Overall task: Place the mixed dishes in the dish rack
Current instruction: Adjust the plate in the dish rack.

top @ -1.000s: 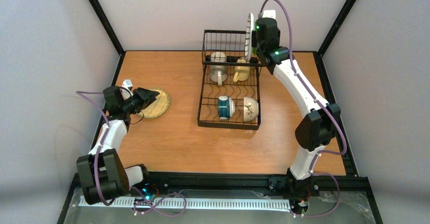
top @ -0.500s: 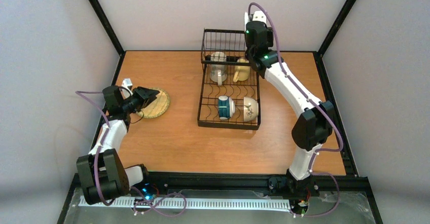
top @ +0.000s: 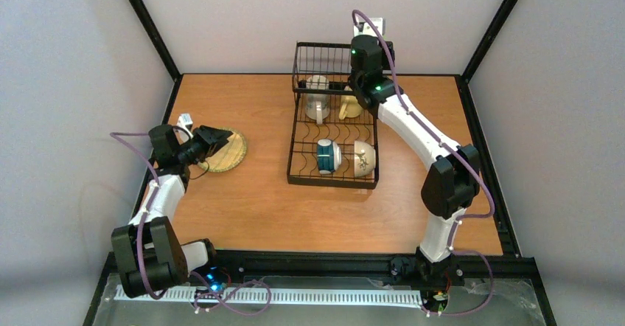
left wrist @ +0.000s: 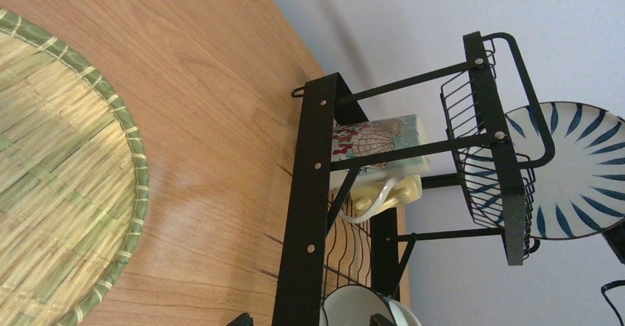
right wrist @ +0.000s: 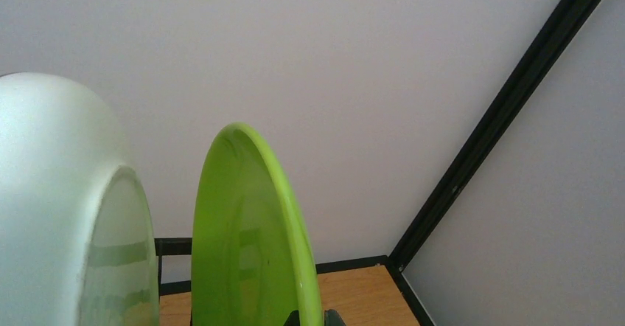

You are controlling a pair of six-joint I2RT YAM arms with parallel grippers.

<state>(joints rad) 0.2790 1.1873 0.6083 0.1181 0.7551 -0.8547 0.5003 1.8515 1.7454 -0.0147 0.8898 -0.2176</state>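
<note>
My right gripper (right wrist: pixel 313 318) is shut on the rim of the upright lime-green plate (right wrist: pixel 250 237). It is above the far basket end of the dish rack (top: pixel 295 156). The pale back of a second plate (right wrist: pixel 66 208) stands close on its left. The blue-and-white striped plate (left wrist: pixel 582 171) shows beyond the basket in the left wrist view. The rack holds the cream mug (top: pixel 317 97), yellow mug (top: pixel 351 106), teal-and-white cup (top: pixel 326 156) and cream bowl (top: pixel 363 158). My left gripper (top: pixel 217 138) is open and empty over the tan plate (top: pixel 228 153), which lies flat on the table.
Black frame posts (top: pixel 147 23) rise at the table's far corners, with grey walls all round. The right arm's wrist (top: pixel 366 53) hides both plates from above. The wooden table (top: pixel 250 208) has a black rail along its near edge.
My right arm has swung left with the plates, from beside the rack's far right corner to over its basket end. The left arm has not moved.
</note>
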